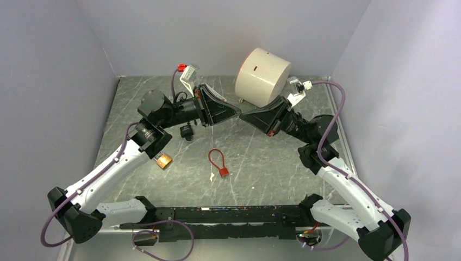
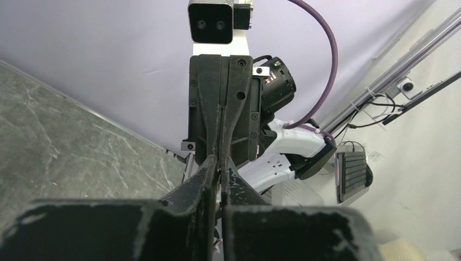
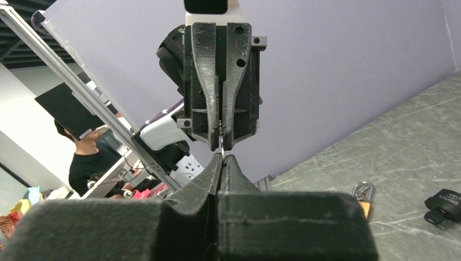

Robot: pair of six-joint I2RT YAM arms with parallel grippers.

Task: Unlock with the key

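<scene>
1. The table (image 1: 272, 163) looks like dark marbled stone, smooth, slightly shiny.
2. The padlock (image 1: 163, 160) has a brass-coloured metal body.
3. The left gripper (image 1: 237, 113) has matt black plastic fingers (image 3: 202, 65), scratched.

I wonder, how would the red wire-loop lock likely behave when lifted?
The red lock looks small, so probably light. Its thin loop seems to be cable, likely flexing and dangling. Lying flat, it should slide rather than roll.

Desk (image 1: 261, 179): grey marble, white veining. Cable lock (image 1: 223, 172), centre: red. Padlock (image 1: 163, 161), left: brass. Lock (image 1: 187, 132), beyond it: black body. Drum (image 1: 263, 76), far: cream, orange-red rim. Cables (image 1: 337, 100): purple. Walls (image 1: 54, 81): pale lilac.
</scene>
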